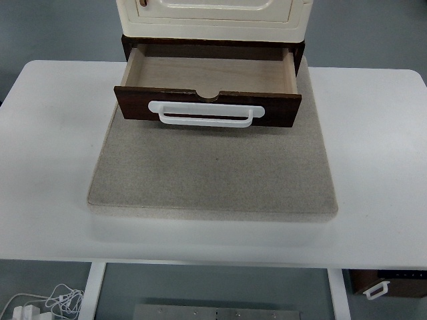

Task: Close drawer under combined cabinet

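A dark brown drawer (207, 107) stands pulled out from under a cream cabinet (213, 17) at the top centre. Its light wood inside (208, 72) holds nothing. A white bar handle (205, 115) runs across the drawer front. The cabinet and drawer sit on a beige mat (213, 173). Neither robot hand nor arm shows anywhere in the top view.
The mat lies on a white table (47, 160) whose front edge runs along the bottom. Below the table, white cables (47, 303) lie on the floor at bottom left, and a brown piece with a white handle (383, 287) shows at bottom right.
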`<state>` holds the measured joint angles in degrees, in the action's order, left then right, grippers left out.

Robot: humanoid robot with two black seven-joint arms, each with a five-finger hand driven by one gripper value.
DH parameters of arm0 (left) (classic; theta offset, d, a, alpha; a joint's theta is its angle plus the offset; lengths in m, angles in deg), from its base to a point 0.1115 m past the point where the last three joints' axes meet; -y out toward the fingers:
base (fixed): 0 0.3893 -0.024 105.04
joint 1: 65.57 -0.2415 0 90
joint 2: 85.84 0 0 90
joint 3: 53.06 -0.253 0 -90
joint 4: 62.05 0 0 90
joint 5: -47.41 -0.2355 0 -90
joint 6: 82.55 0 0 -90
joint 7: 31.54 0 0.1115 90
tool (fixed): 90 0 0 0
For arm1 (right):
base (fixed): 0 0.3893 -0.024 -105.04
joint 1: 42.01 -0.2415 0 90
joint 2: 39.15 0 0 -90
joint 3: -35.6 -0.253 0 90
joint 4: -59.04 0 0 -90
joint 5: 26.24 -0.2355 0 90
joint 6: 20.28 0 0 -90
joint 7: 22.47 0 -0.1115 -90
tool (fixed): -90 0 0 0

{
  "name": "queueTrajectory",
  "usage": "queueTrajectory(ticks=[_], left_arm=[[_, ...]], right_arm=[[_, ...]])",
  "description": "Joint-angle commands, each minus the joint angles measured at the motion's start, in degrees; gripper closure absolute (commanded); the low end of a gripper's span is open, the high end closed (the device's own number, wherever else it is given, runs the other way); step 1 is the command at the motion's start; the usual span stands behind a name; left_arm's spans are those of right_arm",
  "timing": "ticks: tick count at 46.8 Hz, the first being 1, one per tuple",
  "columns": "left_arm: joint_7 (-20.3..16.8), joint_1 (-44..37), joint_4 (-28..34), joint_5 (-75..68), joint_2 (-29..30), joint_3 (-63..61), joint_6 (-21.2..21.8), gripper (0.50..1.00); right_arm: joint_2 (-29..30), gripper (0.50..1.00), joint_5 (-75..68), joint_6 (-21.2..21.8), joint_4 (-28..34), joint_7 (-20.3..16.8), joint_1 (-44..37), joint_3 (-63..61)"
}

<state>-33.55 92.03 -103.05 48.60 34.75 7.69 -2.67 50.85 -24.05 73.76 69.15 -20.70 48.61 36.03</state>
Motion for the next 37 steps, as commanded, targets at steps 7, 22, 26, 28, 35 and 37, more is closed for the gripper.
queueTrajectory(ticks=[7, 22, 26, 28, 35, 37], left_arm=[[-0.01, 0.87, -8.22, -3.65, 4.04, -2.39, 0.02, 0.504], [0.43, 1.57, -18.06, -6.37, 6.51, -2.83, 0.02, 0.504], [0.60, 2.01, -20.17, -8.48, 6.51, -2.83, 0.02, 0.504], [0.69, 2.36, -21.23, -9.27, 6.42, -3.27, 0.02, 0.504], [0.69, 4.74, -25.09, -9.71, 6.24, -7.75, 0.10, 0.504], [0.69, 4.91, -26.41, -9.71, 6.16, -8.89, 0.19, 0.504]], right_arm=[[0.00, 0.548, 0.01, 0.00, 0.00, -0.01, -0.01, 0.00], [0.00, 0.548, 0.01, 0.00, 0.00, -0.01, 0.07, 0.00], [0.00, 0.548, 0.01, 0.00, 0.00, -0.01, 0.07, 0.00], [0.00, 0.548, 0.01, 0.00, 0.00, -0.01, -0.01, 0.00], [0.00, 0.548, 0.01, 0.00, 0.00, -0.01, 0.07, 0.00], [0.00, 0.548, -0.08, 0.00, 0.00, -0.01, -0.01, 0.00]])
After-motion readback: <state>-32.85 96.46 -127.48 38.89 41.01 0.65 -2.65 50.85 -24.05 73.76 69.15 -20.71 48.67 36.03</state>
